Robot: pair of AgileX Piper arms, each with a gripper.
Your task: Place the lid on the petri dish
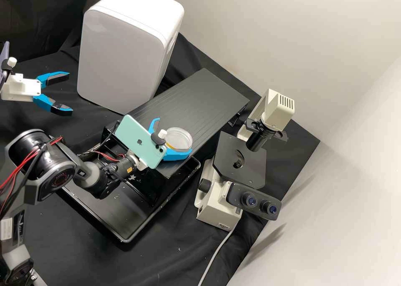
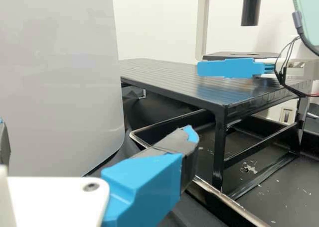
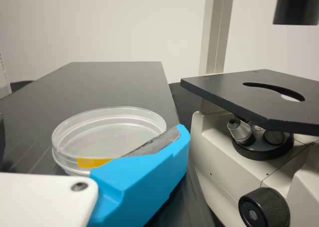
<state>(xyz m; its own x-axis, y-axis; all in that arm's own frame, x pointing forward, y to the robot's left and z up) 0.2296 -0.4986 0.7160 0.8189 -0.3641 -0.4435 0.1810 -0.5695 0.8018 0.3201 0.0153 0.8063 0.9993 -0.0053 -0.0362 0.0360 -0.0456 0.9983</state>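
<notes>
Petri dish (image 1: 177,139) near platform (image 1: 200,98) edge | right jaws spread around it, one finger (image 3: 144,172) touching | left jaws wide, empty | I fear a nudge slides it off

Blocked: white cabinet (image 1: 127,43) upper left; microscope (image 1: 242,173) right of centre; right gripper (image 1: 173,136) at petri dish (image 1: 180,139) mid-frame | Free: black platform (image 1: 200,98) far half; bench cloth (image 1: 175,252) bottom centre.
</notes>
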